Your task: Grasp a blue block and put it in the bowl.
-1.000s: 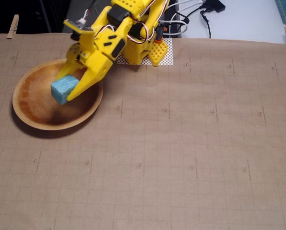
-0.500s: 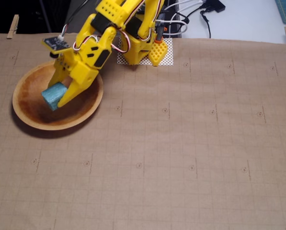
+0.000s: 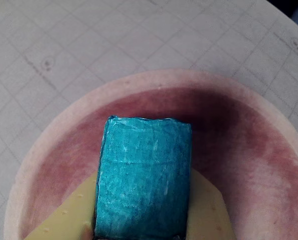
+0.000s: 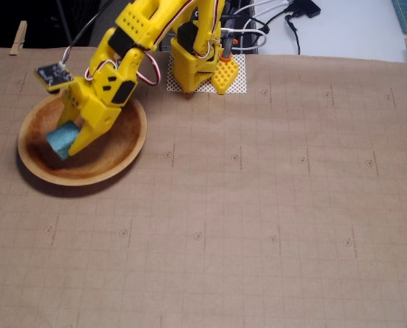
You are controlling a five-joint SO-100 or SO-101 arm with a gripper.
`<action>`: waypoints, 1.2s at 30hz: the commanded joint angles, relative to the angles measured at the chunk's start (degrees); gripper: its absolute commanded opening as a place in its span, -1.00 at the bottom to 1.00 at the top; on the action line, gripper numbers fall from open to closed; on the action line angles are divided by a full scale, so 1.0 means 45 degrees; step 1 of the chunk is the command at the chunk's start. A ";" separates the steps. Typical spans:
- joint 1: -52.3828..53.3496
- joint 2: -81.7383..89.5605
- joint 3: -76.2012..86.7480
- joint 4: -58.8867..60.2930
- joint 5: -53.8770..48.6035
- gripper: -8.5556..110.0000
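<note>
Now, in the wrist view, the blue block [image 3: 143,177] is seen filling the lower middle of the frame, clamped between the two yellow fingers [image 3: 64,222] of the gripper [image 3: 141,227], which are closed against its sides. Behind and around it the bowl [image 3: 249,107] is spread across the frame, its pale rim curving along the upper right, with the gridded surface [image 3: 64,45] visible beyond in the upper left. Whether the block is touching the bowl's floor cannot be told from this view. In the fixed view, the gripper [image 4: 65,147] is found at the upper left of the frame, lowered into the left half of the bowl [image 4: 132,140], and the blue block [image 4: 61,140] is shown between its fingers, close to the bowl's floor. Compared with the pictures from a second and half a second ago, the arm has been swung further to the left and brought lower, so that the block has been carried from above the bowl's middle down into its left part. By this the carrying is judged nearly complete; only the opening of the gripper appears to be left.
</note>
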 commanded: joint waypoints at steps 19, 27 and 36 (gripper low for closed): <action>-0.0137 -0.1328 -0.1699 0.0039 -0.0117 -0.25; -0.1055 0.0371 -0.1523 0.0078 0.0059 -0.25; -0.2305 0.3809 -0.1699 0.2441 0.0937 -0.44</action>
